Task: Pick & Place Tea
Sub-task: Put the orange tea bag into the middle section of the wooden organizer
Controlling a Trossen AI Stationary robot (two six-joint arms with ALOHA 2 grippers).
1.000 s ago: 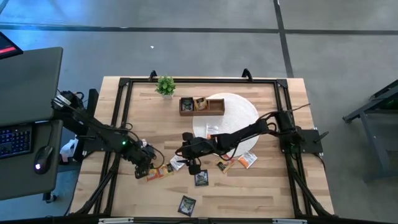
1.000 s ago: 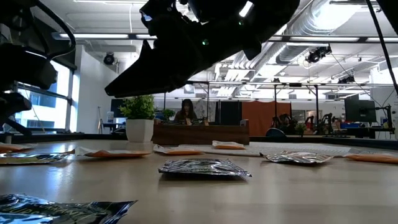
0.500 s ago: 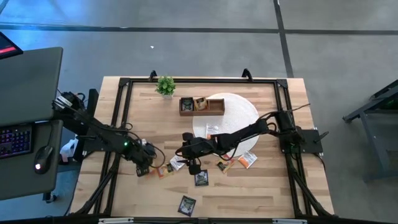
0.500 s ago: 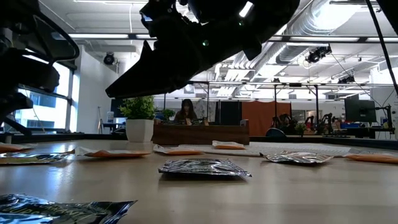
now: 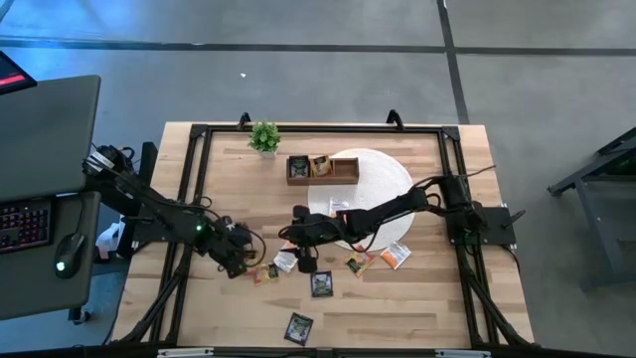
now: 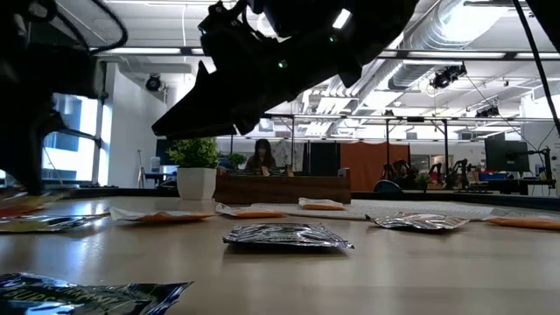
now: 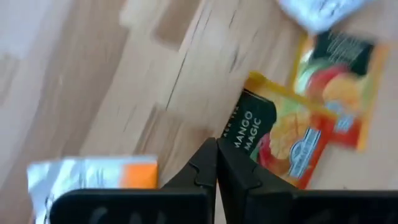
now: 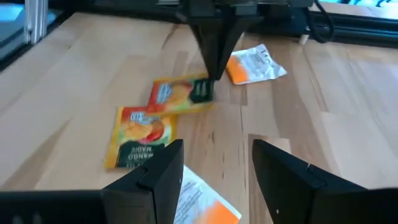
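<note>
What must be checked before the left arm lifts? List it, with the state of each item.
1. left gripper closed: ok.
2. mango sachet actually pinched: cannot tell; the shut fingertips meet right at its edge.
3. second mango sachet free of the first: not ok; their corners touch, so it may drag along.
4. right gripper out of the way: ok; open, and apart from the left one.
5. Free compartment in the wooden tray: ok; the right-hand one is empty.

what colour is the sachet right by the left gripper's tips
Yellow-orange with a dark green "Mango Magic" panel; clearest in the left wrist view.
</note>
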